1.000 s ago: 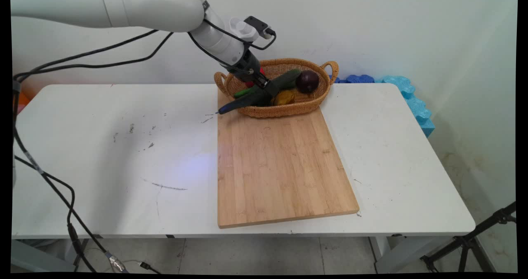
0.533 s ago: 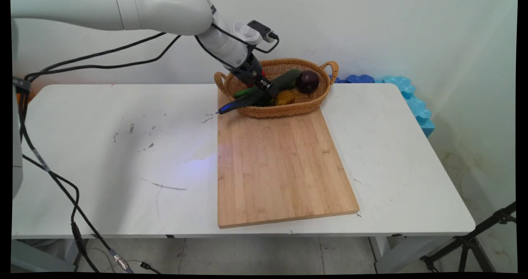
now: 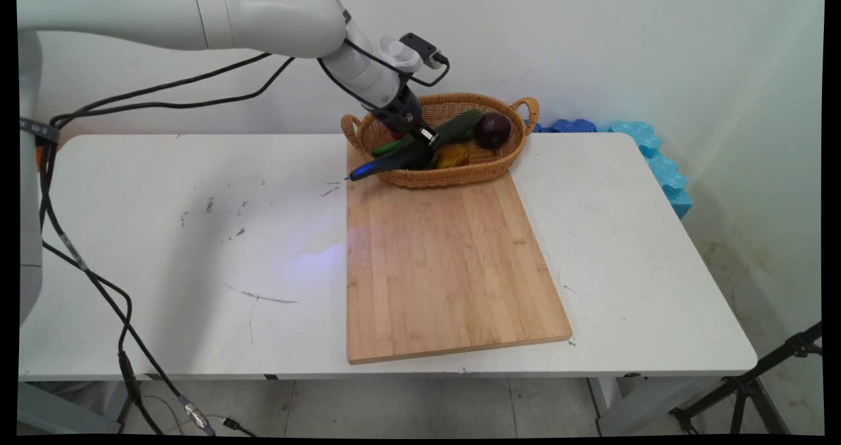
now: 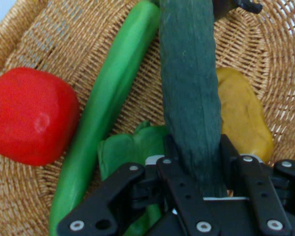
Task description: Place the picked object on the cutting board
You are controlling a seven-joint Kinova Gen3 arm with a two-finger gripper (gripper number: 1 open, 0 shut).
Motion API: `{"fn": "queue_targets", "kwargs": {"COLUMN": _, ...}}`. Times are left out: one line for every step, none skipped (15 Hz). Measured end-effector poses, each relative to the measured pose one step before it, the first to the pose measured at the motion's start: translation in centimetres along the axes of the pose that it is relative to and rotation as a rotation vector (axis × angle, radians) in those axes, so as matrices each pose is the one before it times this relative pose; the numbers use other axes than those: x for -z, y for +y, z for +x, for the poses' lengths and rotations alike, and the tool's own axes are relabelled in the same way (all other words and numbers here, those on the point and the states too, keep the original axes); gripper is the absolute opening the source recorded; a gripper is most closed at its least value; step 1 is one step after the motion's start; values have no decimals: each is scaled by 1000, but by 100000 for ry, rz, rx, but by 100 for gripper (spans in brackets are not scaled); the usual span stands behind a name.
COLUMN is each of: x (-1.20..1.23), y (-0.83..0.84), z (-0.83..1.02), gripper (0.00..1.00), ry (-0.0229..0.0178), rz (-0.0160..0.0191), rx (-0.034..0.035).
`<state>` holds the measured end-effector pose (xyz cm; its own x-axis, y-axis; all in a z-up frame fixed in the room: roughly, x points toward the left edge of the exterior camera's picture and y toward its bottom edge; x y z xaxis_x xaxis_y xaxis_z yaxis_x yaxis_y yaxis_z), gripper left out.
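Observation:
My gripper (image 3: 425,140) reaches down into the wicker basket (image 3: 460,177) at the table's far side. It is shut on a long dark green cucumber (image 3: 461,124) that slants across the basket, its lower end sticking out over the left rim. In the hand view the cucumber (image 4: 189,93) runs straight up from between the fingers (image 4: 229,150) of the gripper (image 4: 200,160). Beside it lie a light green long vegetable (image 4: 110,115), a red vegetable (image 4: 32,115), a green pepper piece (image 4: 130,147) and a yellow piece (image 4: 243,120).
A dark purple round vegetable (image 3: 491,129) sits at the basket's right end. A wooden cutting board (image 3: 447,267) lies in front of the basket and reaches to the table's near edge. Black cables (image 3: 98,287) hang at the left. Blue foam (image 3: 650,149) lies behind the table's right corner.
The wrist has shifted slightly to the right and turned a little over the basket. The cucumber has barely moved.

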<state>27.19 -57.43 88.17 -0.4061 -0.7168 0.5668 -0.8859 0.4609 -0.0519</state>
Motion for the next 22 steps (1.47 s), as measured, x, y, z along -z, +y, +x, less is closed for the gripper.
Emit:
{"fn": "queue_targets", "kwargs": {"x": 340, "y": 79, "z": 161, "gripper": 0, "ry": 686, "rz": -42, "rx": -499}}
{"fn": "queue_targets", "kwargs": {"x": 566, "y": 33, "z": 227, "gripper": 0, "ry": 913, "rz": -21, "rx": -432}}
{"fn": "queue_targets", "kwargs": {"x": 660, "y": 10, "z": 221, "gripper": 0, "ry": 843, "rz": -13, "rx": -504}}
{"fn": "queue_targets", "kwargs": {"x": 586, "y": -19, "z": 163, "gripper": 0, "ry": 705, "rz": -43, "rx": -351}}
{"fn": "queue_targets", "kwargs": {"x": 971, "y": -5, "z": 266, "gripper": 0, "ry": 1004, "rz": -186, "rx": -805}}
{"fn": "queue_targets", "kwargs": {"x": 1344, "y": -3, "z": 320, "gripper": 0, "ry": 1352, "rz": -518, "rx": -1171}}
{"fn": "queue_targets", "kwargs": {"x": 1323, "y": 33, "z": 194, "gripper": 0, "ry": 1076, "rz": -748, "rx": -1337}}
{"fn": "queue_targets", "kwargs": {"x": 1596, "y": 50, "z": 156, "gripper": 0, "ry": 1246, "rz": -1144, "rx": -1803}}
{"fn": "queue_targets", "kwargs": {"x": 1649, "y": 91, "z": 30, "gripper": 0, "ry": 1190, "rz": -1428, "rx": -2104}}
{"fn": "queue_targets", "kwargs": {"x": 1407, "y": 87, "z": -98, "gripper": 0, "ry": 883, "rz": -1492, "rx": -1890}}
{"fn": "queue_targets", "kwargs": {"x": 1556, "y": 102, "z": -284, "gripper": 0, "ry": 797, "rz": -1841, "rx": -2430}}
{"fn": "queue_targets", "kwargs": {"x": 1430, "y": 128, "z": -456, "gripper": 0, "ry": 569, "rz": -1876, "rx": -2591}}
{"fn": "queue_targets", "kwargs": {"x": 1208, "y": 156, "z": -550, "gripper": 0, "ry": 307, "rz": -1867, "rx": -2782}}
{"fn": "queue_targets", "kwargs": {"x": 908, "y": 151, "z": -530, "gripper": 0, "ry": 187, "rz": -1398, "rx": -2030}}
{"fn": "queue_targets", "kwargs": {"x": 841, "y": 224, "z": -734, "gripper": 0, "ry": -82, "rz": -1461, "rx": -1970}}
{"fn": "queue_targets", "kwargs": {"x": 439, "y": 260, "z": -698, "gripper": 0, "ry": -305, "rz": -1223, "rx": -1496}}
{"fn": "queue_targets", "kwargs": {"x": 214, "y": 205, "z": -454, "gripper": 0, "ry": -269, "rz": -796, "rx": -996}}
{"fn": "queue_targets", "kwargs": {"x": 163, "y": 338, "z": -697, "gripper": 0, "ry": -442, "rz": -1053, "rx": -1518}}
{"fn": "queue_targets", "kwargs": {"x": 26, "y": 234, "z": -464, "gripper": 0, "ry": -413, "rz": -721, "rx": -962}}
{"fn": "queue_targets", "kwargs": {"x": -192, "y": 482, "z": -762, "gripper": 0, "ry": -719, "rz": -1305, "rx": -1715}}
{"fn": "queue_targets", "kwargs": {"x": -219, "y": 391, "z": -621, "gripper": 0, "ry": -651, "rz": -1034, "rx": -1414}}
{"fn": "queue_targets", "kwargs": {"x": -472, "y": 422, "z": -684, "gripper": 0, "ry": -913, "rz": -847, "rx": -2165}}
